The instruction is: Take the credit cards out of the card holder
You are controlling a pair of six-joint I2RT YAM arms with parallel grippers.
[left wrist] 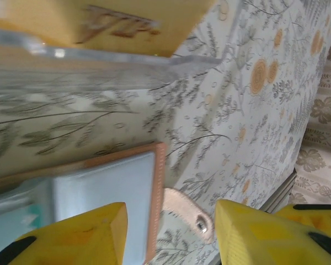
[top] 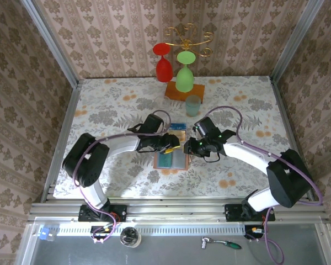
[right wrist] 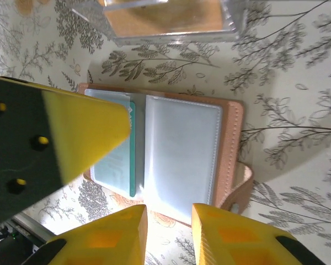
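Note:
The card holder lies open on the flowered cloth, brown rim round grey-blue pocket panels. A teal credit card sits in its left pocket. A small blue rectangle, seemingly a card, lies just beyond the holder. My left gripper hovers over the holder, open, with the holder's rim and snap tab showing between its yellow fingers. One of those fingers covers part of the left panel. My right gripper stands at the holder's right edge, open by a narrow gap, with only cloth between its fingers.
An orange-brown wooden block at the back sits below a red glass and a green glass hung upside down from a gold stand. A clear teal cup stands in front of it, close beyond the right gripper. Metal rails edge the table.

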